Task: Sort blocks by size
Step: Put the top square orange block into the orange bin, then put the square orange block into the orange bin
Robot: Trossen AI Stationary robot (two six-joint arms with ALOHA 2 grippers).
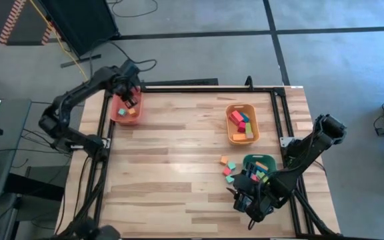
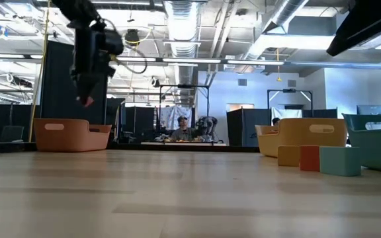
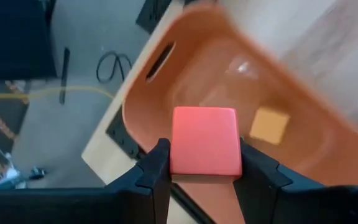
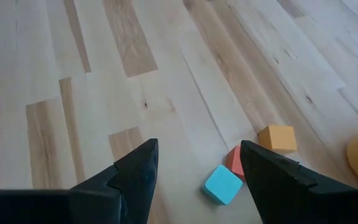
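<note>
High view is showing you the bench point(image 1: 179, 153) first, with three trays on it: the red-orange tray point(image 1: 119, 113) at the far left corner, the orange tray point(image 1: 231, 137) right of centre, the green tray point(image 1: 267, 160) near the right arm. The left tool point(image 1: 131, 99) is hanging over the red-orange tray, clamping a pink cube point(image 3: 205, 142) between both fingers (the left wrist view is showing the grip square on its sides). An orange block point(image 3: 270, 125) is already lying in that tray below. The right tool point(image 4: 197, 171) is waiting well above the bench beside the green tray, fingers spread wide and holding nothing; a few loose blocks point(image 1: 227, 169) are lying just beyond it. To finish this step well, you are likely wanting to lower the cube inside the tray wall before parting the fingers, so it is not bouncing out.
</note>
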